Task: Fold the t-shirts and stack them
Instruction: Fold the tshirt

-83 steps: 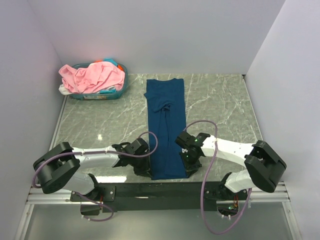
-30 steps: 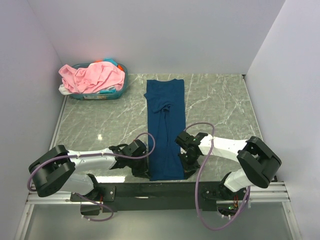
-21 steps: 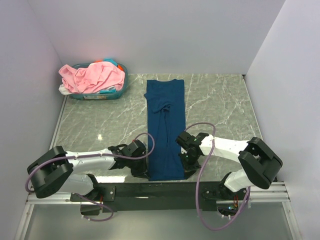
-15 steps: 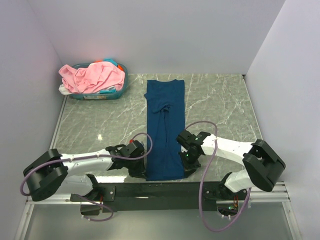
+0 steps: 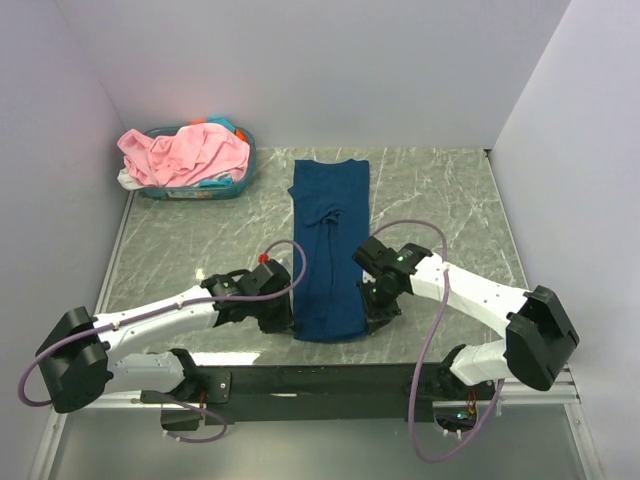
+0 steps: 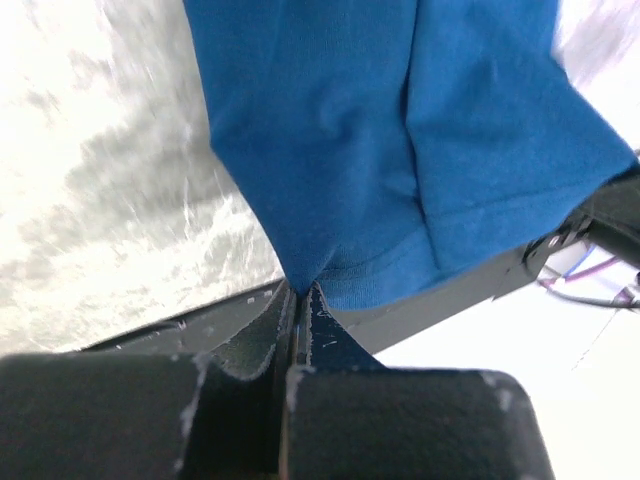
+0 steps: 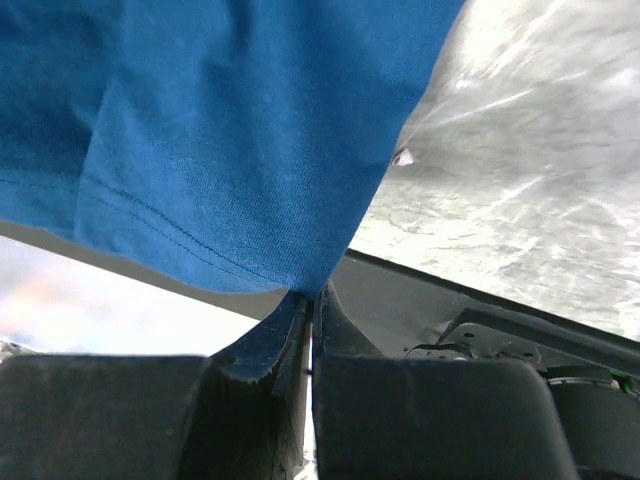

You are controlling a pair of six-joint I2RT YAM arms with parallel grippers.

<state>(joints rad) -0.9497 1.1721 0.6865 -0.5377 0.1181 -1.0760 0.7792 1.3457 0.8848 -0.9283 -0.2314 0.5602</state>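
Note:
A dark blue t-shirt (image 5: 330,225) lies as a long narrow strip down the middle of the marble table, collar end far. My left gripper (image 5: 287,322) is shut on its near left hem corner, and my right gripper (image 5: 373,314) is shut on the near right corner. The left wrist view has the blue cloth (image 6: 400,150) pinched at my left gripper's (image 6: 298,290) tips. In the right wrist view, the stitched hem (image 7: 230,130) runs into my right gripper (image 7: 312,292). The near end is raised off the table. A pink t-shirt (image 5: 185,152) tops the pile in the basket.
The teal basket (image 5: 244,170) stands at the back left corner, heaped with pink and pale cloth. Grey marble table (image 5: 440,200) shows on both sides of the blue strip. A black rail (image 5: 320,380) runs along the near edge; walls close in left, right and back.
Both grippers have risen and moved away from the near edge, carrying the shirt's hem corners. The right gripper closed on its corner during the last second.

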